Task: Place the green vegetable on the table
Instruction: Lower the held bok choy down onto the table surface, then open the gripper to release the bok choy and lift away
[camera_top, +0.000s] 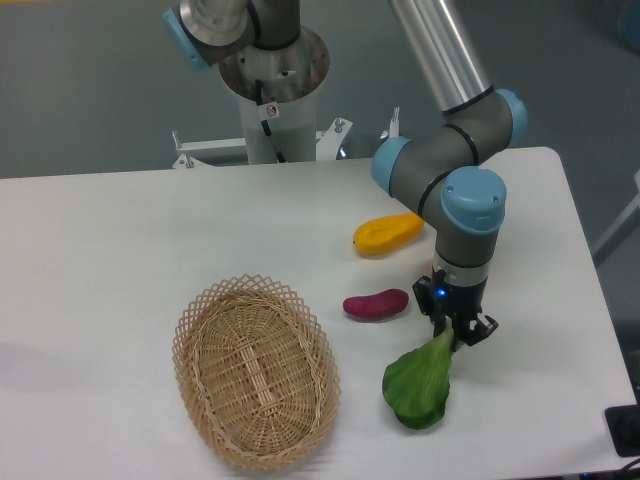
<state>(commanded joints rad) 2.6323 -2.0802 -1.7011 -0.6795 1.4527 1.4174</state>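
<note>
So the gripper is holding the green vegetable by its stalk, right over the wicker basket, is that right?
Not quite. In the camera view the gripper holds the green vegetable by its stalk, but over the table, to the right of the wicker basket.

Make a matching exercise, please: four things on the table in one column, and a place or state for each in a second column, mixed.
Things:
1. green vegetable
2. yellow piece
3. purple piece
4. wicker basket

Places or states:
A. lies farthest back on the table
B. empty, left of the toy foods
C. stalk gripped by the hand
D. lies between the yellow piece and the green vegetable

Pairs: 1-C, 2-A, 3-D, 4-B
</note>
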